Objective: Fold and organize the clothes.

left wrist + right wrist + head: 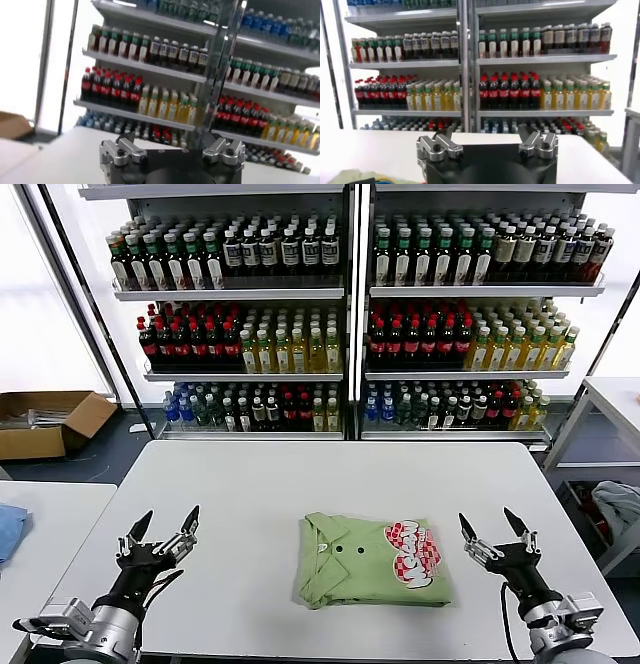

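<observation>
Before me, a white rectangular table (pixel 250 484); behind it, metal shelving (pixel 350 314) stocked with bottles; an open brown cardboard box (pixel 45 422) on dark floor, left of frame.

We can't read the bottle labels (pixel 250 344), too small. Blue cloth (pixel 10 529) is cut off at the edge. Shirt's (pixel 370 562) sleeves are tucked under, hidden.

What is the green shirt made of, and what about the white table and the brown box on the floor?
The green polo shirt looks like soft matte knit cloth, probably cotton; it lies folded with gentle creases, though its printed chest patch looks smoother. The table seems a hard, smooth white board, perhaps laminate, with an even sheen. The box looks like cardboard: dull brown with bent open flaps.
</observation>
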Controlling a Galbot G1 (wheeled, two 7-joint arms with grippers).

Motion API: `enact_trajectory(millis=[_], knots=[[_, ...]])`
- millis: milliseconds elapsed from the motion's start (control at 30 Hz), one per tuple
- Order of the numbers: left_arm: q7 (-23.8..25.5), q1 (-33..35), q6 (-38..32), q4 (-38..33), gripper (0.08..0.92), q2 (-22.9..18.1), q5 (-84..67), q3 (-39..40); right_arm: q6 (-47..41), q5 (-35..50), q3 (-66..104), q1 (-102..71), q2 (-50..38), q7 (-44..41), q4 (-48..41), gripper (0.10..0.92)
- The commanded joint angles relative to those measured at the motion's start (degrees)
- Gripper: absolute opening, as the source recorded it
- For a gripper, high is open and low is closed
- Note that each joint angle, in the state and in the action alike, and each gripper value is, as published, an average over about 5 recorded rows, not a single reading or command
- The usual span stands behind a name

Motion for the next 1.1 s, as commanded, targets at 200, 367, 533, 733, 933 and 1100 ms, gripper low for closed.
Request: enact_trajectory(millis=[200, 367, 533, 733, 933, 1100], knots=[[9.2, 1.7, -7.5, 0.4, 0.823, -1.3, 14.6, -2.4, 2.7, -3.1, 5.7, -3.7, 3.8, -2.6, 1.0, 0.823], [9.7, 2.7, -8.1, 0.4, 0.823, -1.3, 13.3, -3.5, 2.1, -3.2, 6.5, -4.3, 3.9, -3.0, 0.9, 0.823], [10.8, 2.9, -8.7, 0.5, 0.823, -1.1, 12.6, -4.1, 1.3, -3.3, 7.7, -3.4, 4.7, -3.4, 0.7, 0.823], [12.1, 2.7, -9.1, 0.8, 0.823, -2.0, 11.7, -5.4, 1.2, -3.3, 9.4, -3.2, 5.4, -4.1, 0.3, 0.823], [13.0, 2.7, -9.5, 1.6, 0.823, -2.3, 10.6, -7.7, 1.0, -3.1, 12.1, -4.0, 6.0, -6.3, 0.2, 0.823], [13.0, 2.6, -9.4, 2.0, 0.823, -2.9, 9.9, -8.4, 1.0, -2.8, 12.8, -4.3, 6.1, -6.6, 0.2, 0.823]])
